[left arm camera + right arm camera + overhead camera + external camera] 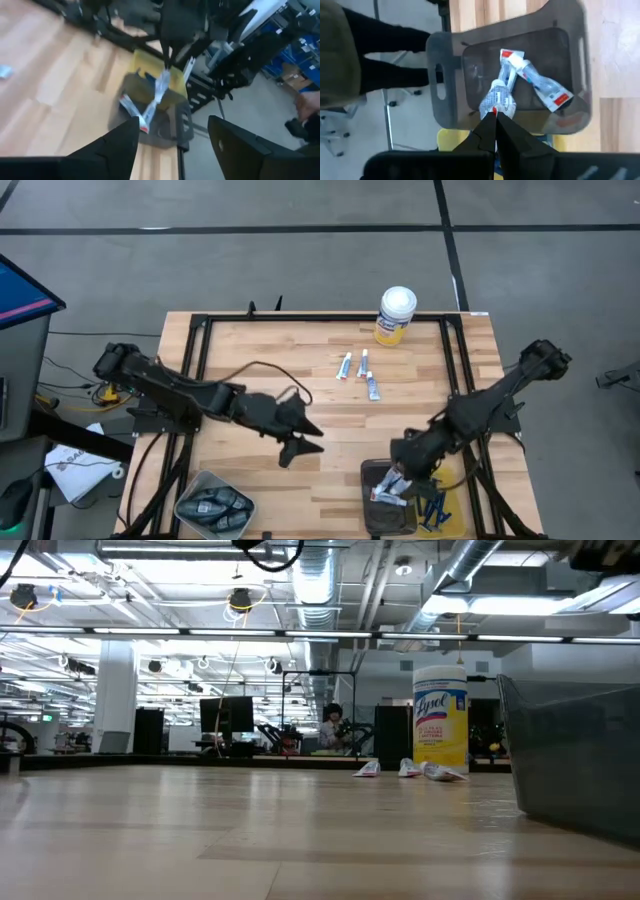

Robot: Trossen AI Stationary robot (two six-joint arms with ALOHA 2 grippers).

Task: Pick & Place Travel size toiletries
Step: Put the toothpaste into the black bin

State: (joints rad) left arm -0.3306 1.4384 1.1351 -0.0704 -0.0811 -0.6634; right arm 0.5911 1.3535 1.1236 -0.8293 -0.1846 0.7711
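My right gripper (495,117) is shut on a small white tube (498,97) with blue and red marks, above a grey bin (372,502) at the table's near right. Two more such tubes (544,89) lie in that bin. Three white tubes (362,364) lie flat on the wood near the far middle, beside a yellow canister (396,315). Dark blue razors (435,508) lie right of the bin. My left gripper (303,436) hangs open over the table's middle and touches nothing. Dark grey pieces (212,508) fill a second bin at the near left. My right gripper pinches the white tube by one end (494,109) between its two fingers, which come from above and point down. The tube (162,84) hangs below the fingers over the inside of the grey bin. Whether its lower end touches the tubes in the bin, I cannot tell.
The grey bin's wall (575,760) stands close on the right in the low view. A black frame (200,330) runs round the tabletop's edges. Bare wood lies between the loose tubes and the bins. A person (330,725) sits far off in the room behind.
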